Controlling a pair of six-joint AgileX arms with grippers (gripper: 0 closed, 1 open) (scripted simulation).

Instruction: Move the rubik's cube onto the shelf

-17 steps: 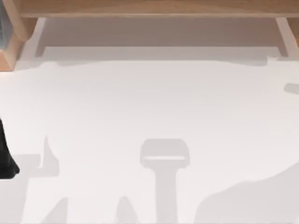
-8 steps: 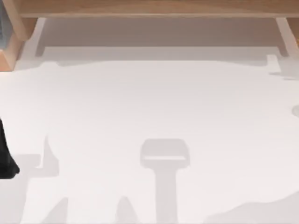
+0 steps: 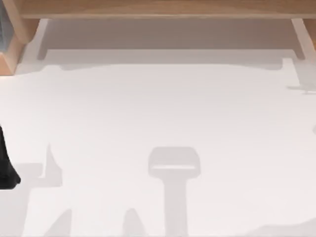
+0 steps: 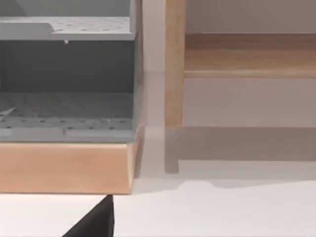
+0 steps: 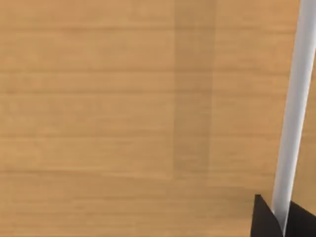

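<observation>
White worktop (image 3: 158, 113) takes the near part of the top view, bare but for soft grey shadows. At its left edge the black left arm (image 3: 6, 168) is parked low. In the left wrist view the left gripper (image 4: 97, 220) is a dark wedge just above the worktop; if it is wide or narrow, one cannot tell. Beyond it stands a grey rack (image 4: 66, 113) with dotted panels, set on a wooden base (image 4: 64, 168). Beside the rack is a light wooden post (image 4: 174, 64).

Farther back, along the far edge of the worktop, stands the shelf (image 3: 158, 9). It is a long tan board carried on pale upright supports (image 3: 302, 42). The worktop under the board lies in shade.

In the right wrist view the right gripper (image 5: 282, 217) looks at tan wood grain, which is the shelf board (image 5: 123, 108), close in front of the fingers (image 5: 264, 219). The two black tips stand a little apart, with a narrow gap and nothing held between them. Through this gap, beyond the tips, a pale upright bar (image 5: 296, 108) rises across the wood. A darker band of shade crosses the board to one side of the fingers.

Where the rubik's cube lies relative to the fingers, one cannot tell.
</observation>
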